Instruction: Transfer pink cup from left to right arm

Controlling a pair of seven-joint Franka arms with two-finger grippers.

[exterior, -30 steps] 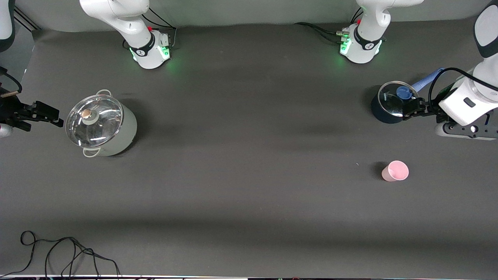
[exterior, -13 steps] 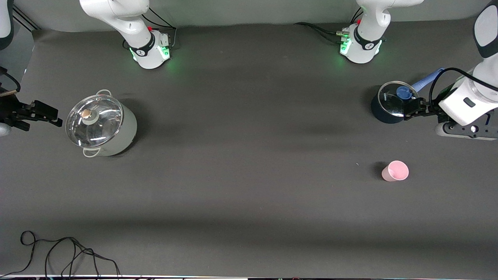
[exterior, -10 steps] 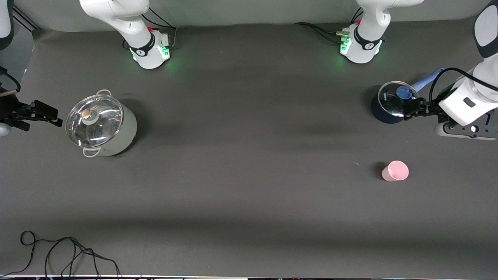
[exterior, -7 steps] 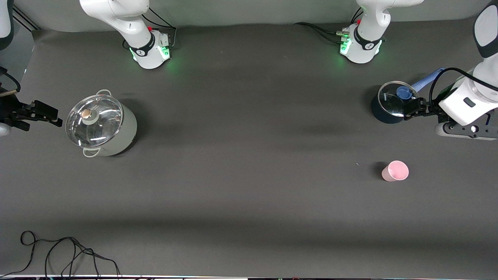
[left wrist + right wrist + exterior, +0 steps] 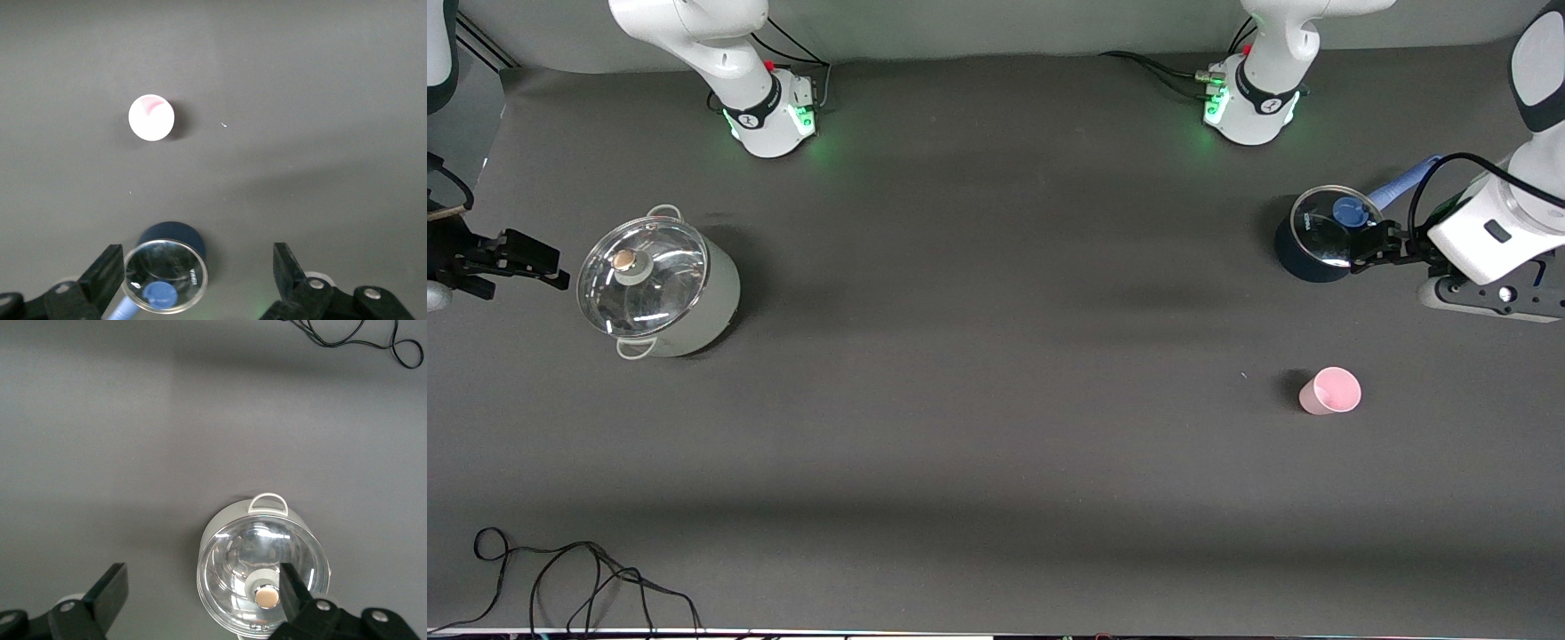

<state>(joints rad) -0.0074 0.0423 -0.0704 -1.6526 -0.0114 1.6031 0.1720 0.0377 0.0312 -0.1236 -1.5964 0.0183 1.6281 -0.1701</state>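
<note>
The pink cup stands upright on the dark table, toward the left arm's end and nearer to the front camera than the dark blue pot. My left gripper hangs open and empty in the air beside that pot's glass lid. In the left wrist view the pink cup shows from above, well apart from the left gripper, whose jaws stand wide on either side of the dark blue pot. My right gripper waits open over the right arm's end of the table, beside the white pot. The right gripper holds nothing.
The white pot has a glass lid and two loop handles. The dark blue pot carries a blue handle and a lid with a blue knob. A black cable lies at the table's front edge.
The left arm's wrist has shifted very slightly. The cup, both pots and the right gripper have not moved.
</note>
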